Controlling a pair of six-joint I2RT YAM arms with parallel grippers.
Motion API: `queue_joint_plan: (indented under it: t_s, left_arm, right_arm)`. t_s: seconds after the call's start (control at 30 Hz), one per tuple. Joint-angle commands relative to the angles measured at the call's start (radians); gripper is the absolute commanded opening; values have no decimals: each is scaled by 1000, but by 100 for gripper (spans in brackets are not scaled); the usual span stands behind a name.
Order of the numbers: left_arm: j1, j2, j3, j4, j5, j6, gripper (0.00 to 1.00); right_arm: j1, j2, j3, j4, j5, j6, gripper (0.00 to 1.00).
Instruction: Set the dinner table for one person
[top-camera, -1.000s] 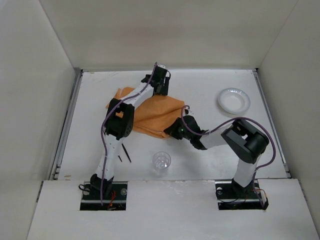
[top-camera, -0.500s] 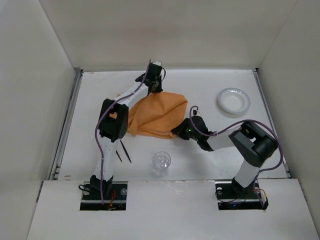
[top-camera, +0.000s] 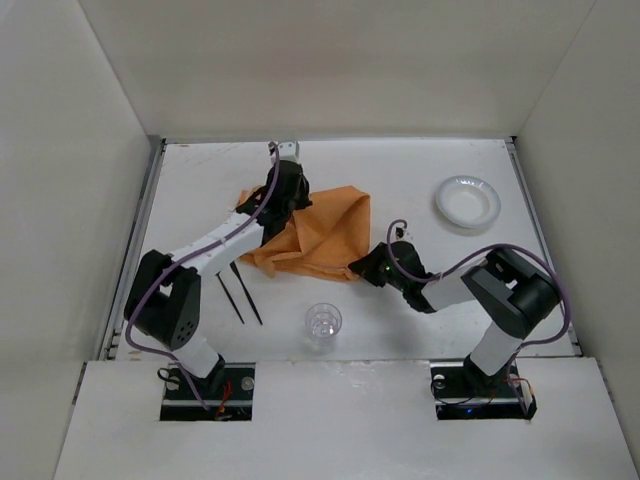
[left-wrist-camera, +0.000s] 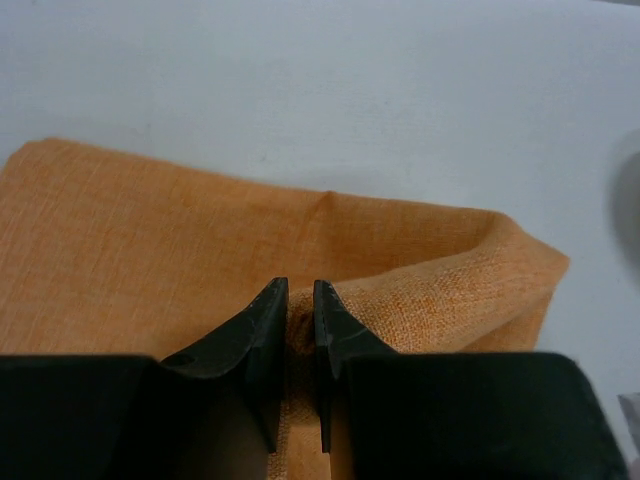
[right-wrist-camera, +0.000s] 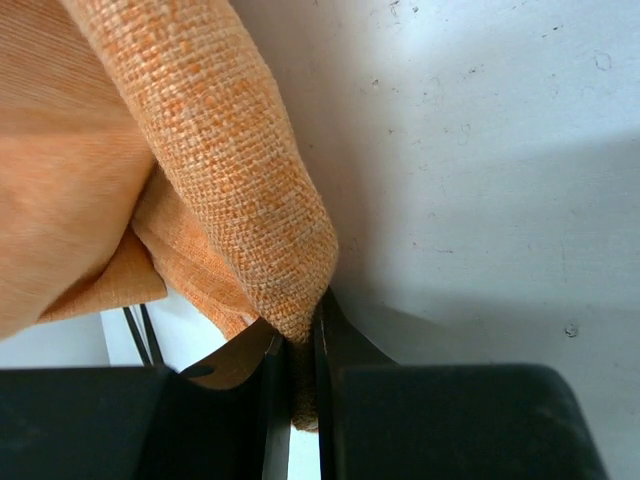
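Note:
An orange cloth mat (top-camera: 325, 230) lies rumpled and folded on the white dinner table (top-camera: 420, 170), left of centre. My left gripper (top-camera: 287, 200) is at the middle of the mat's far part, shut on a raised fold of the cloth (left-wrist-camera: 420, 290), which is pinched between its black jaws (left-wrist-camera: 300, 292). At the mat's near right corner, my right gripper (top-camera: 366, 268) is shut on the cloth (right-wrist-camera: 230, 150), and the woven corner is clamped between its jaws (right-wrist-camera: 300, 328).
A white plate (top-camera: 467, 201) sits at the far right. A clear glass (top-camera: 323, 322) stands near the front edge, between the arms. Two black chopsticks (top-camera: 241, 292) lie left of the glass, and also show in the right wrist view (right-wrist-camera: 140, 335).
The left gripper has closed on the mat's far part and drawn back toward the left, its elbow swinging left. The mat has bunched up. The right gripper slid slightly nearer, holding its corner.

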Motion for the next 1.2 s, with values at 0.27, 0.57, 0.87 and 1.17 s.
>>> queue_joint_plan:
  t_s: [0.27,0.57,0.87,1.17]
  left_arm:
    - [239,195,379,-7,0,-62,2]
    - [379,371,1207,-336,80,-100,2]
    - [396,-178,39,292,2,-210,10]
    - [471,-341,-716,584,11,-481,48]
  right_arm:
    - [-125,-109,494,-545,172,-326,0]
    - [-260,58,1557,-920,384,-823,0]
    - [-128,-185,778,-466,500,-1122,6]
    - [9,-313,230,-418,571,-861,46]
